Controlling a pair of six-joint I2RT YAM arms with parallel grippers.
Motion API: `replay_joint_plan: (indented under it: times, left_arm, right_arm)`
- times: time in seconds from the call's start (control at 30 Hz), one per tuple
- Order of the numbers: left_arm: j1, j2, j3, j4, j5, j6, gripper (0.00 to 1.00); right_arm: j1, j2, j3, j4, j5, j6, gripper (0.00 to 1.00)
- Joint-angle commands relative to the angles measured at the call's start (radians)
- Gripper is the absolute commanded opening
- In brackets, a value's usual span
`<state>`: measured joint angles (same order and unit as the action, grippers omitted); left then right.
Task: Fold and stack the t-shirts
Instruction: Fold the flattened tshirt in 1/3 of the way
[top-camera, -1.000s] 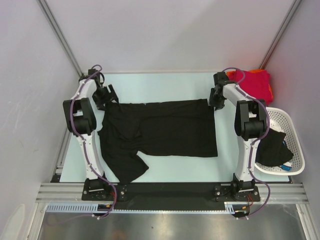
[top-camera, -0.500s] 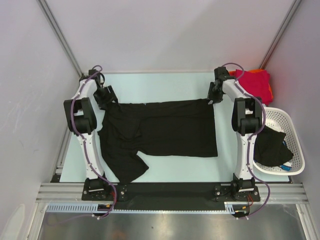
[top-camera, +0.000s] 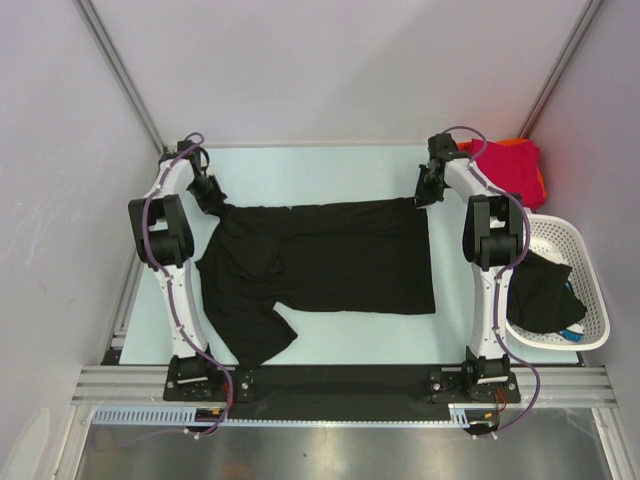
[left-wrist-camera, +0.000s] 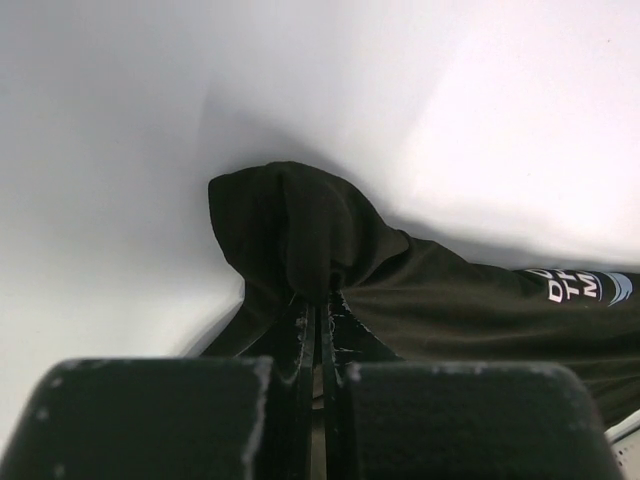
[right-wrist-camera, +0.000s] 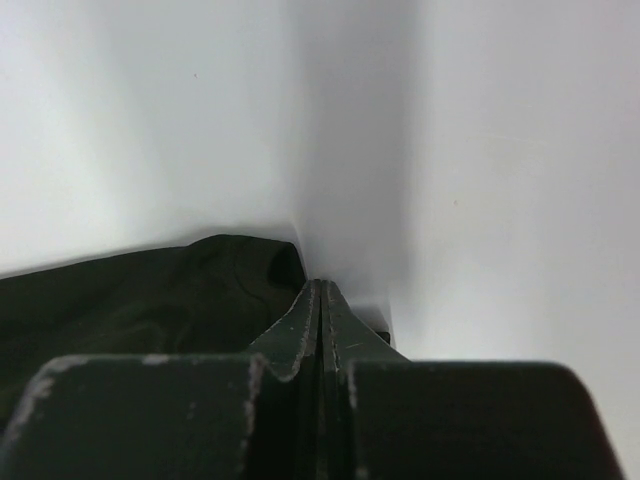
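Observation:
A black t-shirt (top-camera: 320, 255) lies spread on the pale table, one sleeve trailing toward the near left. My left gripper (top-camera: 215, 203) is at its far left corner and shut on a bunched fold of the black cloth (left-wrist-camera: 300, 220), which humps up at the fingertips (left-wrist-camera: 322, 300). My right gripper (top-camera: 424, 198) is at the far right corner, its fingers pressed together (right-wrist-camera: 320, 285), with black cloth (right-wrist-camera: 150, 290) to their left and a sliver on the other side. A crimson red t-shirt (top-camera: 512, 170) lies on an orange one (top-camera: 514, 144) at the back right.
A white lattice basket (top-camera: 588, 262) stands at the right edge behind the right arm, with a dark garment (top-camera: 545, 295) in it. Grey walls close in the table on three sides. Both arm bases sit at the near edge.
Both grippers have closed from open onto the shirt's far corners. The left one has shifted slightly toward the corner, and the right arm stretched further back early on.

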<state>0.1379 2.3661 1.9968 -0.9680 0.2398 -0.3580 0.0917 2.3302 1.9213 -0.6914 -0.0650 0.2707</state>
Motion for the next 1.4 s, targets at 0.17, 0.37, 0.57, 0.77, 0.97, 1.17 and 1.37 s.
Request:
replay_joint_plan:
  times: [0.17, 0.37, 0.57, 0.77, 0.97, 1.17, 1.37]
  left_arm:
    - [0.002, 0.036, 0.109, 0.002, -0.01, -0.032, 0.0]
    - [0.005, 0.054, 0.165, 0.005, -0.008, -0.048, 0.0]
    - [0.012, 0.061, 0.171, 0.008, -0.016, -0.055, 0.0]
    - [0.023, 0.068, 0.188, 0.014, 0.001, -0.062, 0.0]
    - [0.025, 0.061, 0.14, 0.022, 0.009, -0.05, 0.0]
    - [0.025, 0.059, 0.117, 0.025, 0.013, -0.044, 0.0]
    - [0.025, 0.056, 0.106, 0.026, 0.019, -0.039, 0.0]
  right_arm:
    - [0.006, 0.012, 0.031, -0.003, 0.037, -0.005, 0.0]
    - [0.002, 0.046, 0.117, -0.01, 0.056, -0.001, 0.0]
    - [0.006, 0.069, 0.171, -0.014, 0.064, 0.012, 0.0]
    - [0.002, 0.12, 0.258, -0.071, 0.097, 0.028, 0.01]
    - [0.003, 0.057, 0.182, -0.05, 0.074, 0.012, 0.32]
    - [0.003, 0.032, 0.176, -0.065, 0.03, 0.001, 0.37]
    - [0.013, 0.003, 0.173, -0.117, 0.064, -0.013, 0.36]
